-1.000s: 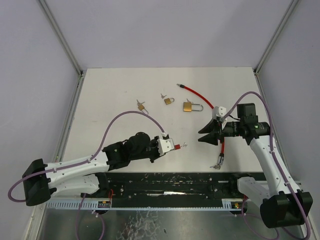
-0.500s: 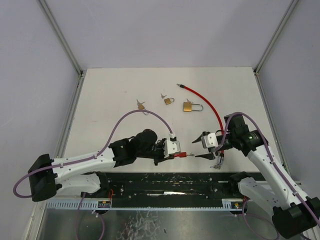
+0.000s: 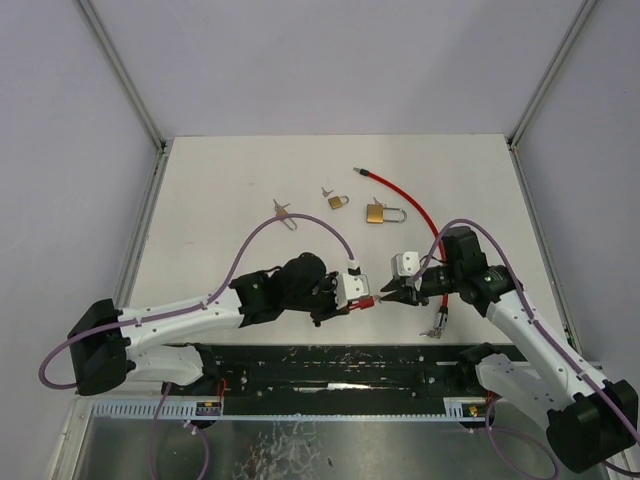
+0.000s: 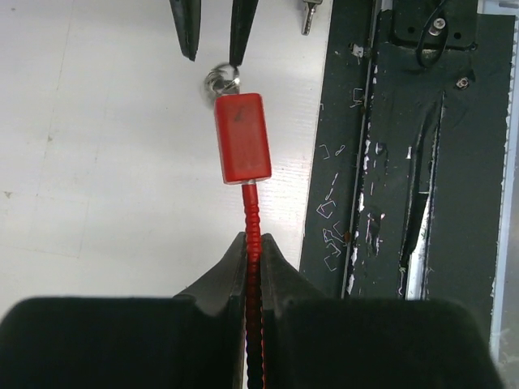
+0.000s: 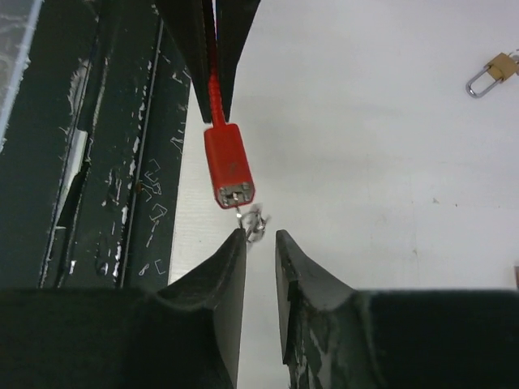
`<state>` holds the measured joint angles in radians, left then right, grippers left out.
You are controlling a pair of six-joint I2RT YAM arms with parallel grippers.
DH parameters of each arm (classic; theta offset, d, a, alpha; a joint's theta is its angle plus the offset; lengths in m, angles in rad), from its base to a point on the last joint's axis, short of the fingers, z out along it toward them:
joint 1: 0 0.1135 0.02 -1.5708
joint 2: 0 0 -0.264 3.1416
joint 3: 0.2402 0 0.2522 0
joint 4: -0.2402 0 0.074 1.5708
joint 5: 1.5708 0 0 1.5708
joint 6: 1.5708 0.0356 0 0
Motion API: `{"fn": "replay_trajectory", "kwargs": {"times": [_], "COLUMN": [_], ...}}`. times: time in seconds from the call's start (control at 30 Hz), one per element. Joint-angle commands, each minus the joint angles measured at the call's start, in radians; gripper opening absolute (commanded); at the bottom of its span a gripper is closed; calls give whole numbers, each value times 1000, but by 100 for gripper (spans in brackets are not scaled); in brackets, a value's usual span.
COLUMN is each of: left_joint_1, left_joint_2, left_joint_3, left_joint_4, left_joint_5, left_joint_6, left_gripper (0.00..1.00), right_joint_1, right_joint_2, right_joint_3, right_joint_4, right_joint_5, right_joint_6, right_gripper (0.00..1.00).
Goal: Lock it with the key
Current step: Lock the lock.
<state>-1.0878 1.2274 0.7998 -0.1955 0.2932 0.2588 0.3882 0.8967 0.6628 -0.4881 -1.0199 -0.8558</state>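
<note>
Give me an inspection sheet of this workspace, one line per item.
Surface: white tabletop, no spills seen.
Job's things: red rectangular lock block on a ribbed red cable, small silver key ring at its face.
Clutter: small brass padlock, larger brass padlock, small loose key, long red cable.
Grippers: left gripper shut on the ribbed red cable; right gripper open, tips at the key ring.
Cables: purple cable loop over each arm.
Surroundings: grey walls, black scratched rail.

Before me: white tabletop (image 3: 230,200), pale lavender walls (image 3: 60,150) closing three sides, scuffed black rail (image 3: 340,365) along my near edge, even flat light.
</note>
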Motion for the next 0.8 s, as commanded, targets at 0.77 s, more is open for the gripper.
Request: {"fn": "replay_trajectory", "kwargs": {"times": [0.77], "left_joint_1": [14], "left_joint_2": [38], "left_joint_3": [102], "left_joint_4": [-33], "left_joint_5": [78], "left_joint_6": [-14], "left_gripper": [0], "right_joint_1": [117], "right_joint_2": [15], "right_joint_3": [15], "right_joint_4": [-66], "right_joint_5": [101], "right_joint_6": [-159], "right_gripper": [45]}}
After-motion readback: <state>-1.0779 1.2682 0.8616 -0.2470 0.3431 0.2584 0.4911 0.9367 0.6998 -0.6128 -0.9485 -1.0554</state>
